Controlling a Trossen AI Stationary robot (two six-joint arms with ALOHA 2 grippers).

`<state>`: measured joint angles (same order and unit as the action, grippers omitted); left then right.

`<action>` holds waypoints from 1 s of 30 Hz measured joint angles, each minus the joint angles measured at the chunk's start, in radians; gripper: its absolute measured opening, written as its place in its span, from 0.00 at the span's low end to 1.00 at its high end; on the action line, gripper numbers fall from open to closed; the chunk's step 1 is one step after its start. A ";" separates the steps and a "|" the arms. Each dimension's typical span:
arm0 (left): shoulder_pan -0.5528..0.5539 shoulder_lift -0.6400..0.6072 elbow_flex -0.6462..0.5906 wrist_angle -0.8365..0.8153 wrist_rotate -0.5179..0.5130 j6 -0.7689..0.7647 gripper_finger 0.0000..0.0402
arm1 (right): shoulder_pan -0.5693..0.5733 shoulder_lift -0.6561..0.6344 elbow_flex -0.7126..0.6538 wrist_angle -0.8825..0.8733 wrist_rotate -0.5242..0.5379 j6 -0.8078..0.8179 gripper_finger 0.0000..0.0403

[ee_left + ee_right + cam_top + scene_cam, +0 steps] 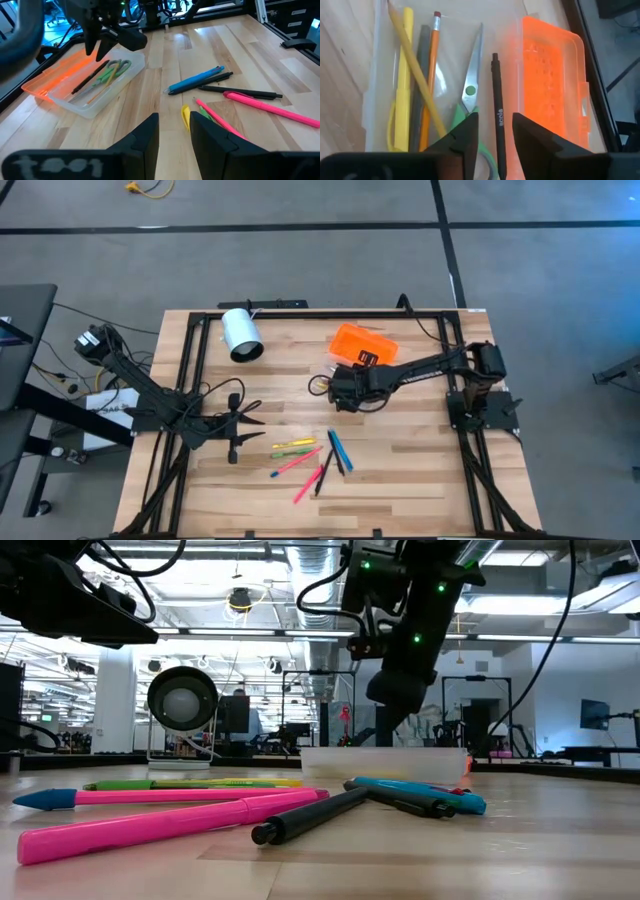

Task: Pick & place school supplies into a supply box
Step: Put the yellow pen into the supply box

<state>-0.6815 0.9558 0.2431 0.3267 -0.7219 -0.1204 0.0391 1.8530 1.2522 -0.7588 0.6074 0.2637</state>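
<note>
The right gripper [492,131], fingers spread, hangs over the open box [380,75], a black pen [497,120] lying just below them.

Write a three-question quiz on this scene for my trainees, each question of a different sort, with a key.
1. True or false: the green-handled scissors lie inside the supply box.
2. Which end effector hangs over the box?
A. left end effector
B. right end effector
3. Fill in: the box's open lid is coloured ____.

Key:
1. True; they lie in the clear base beside a black pen and a yellow pencil.
2. B; its jaws stand open with nothing between them, while the left waits near the loose pens on the table.
3. Orange.
</note>
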 joint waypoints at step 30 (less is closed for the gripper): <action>0.006 0.377 0.073 0.328 0.091 0.133 0.25 | 0.477 -0.008 0.000 0.217 0.279 0.013 0.29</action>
<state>-0.6751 1.3330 0.3161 0.6544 -0.6306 0.0124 0.5158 1.8446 1.2522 -0.5420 0.8868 0.2770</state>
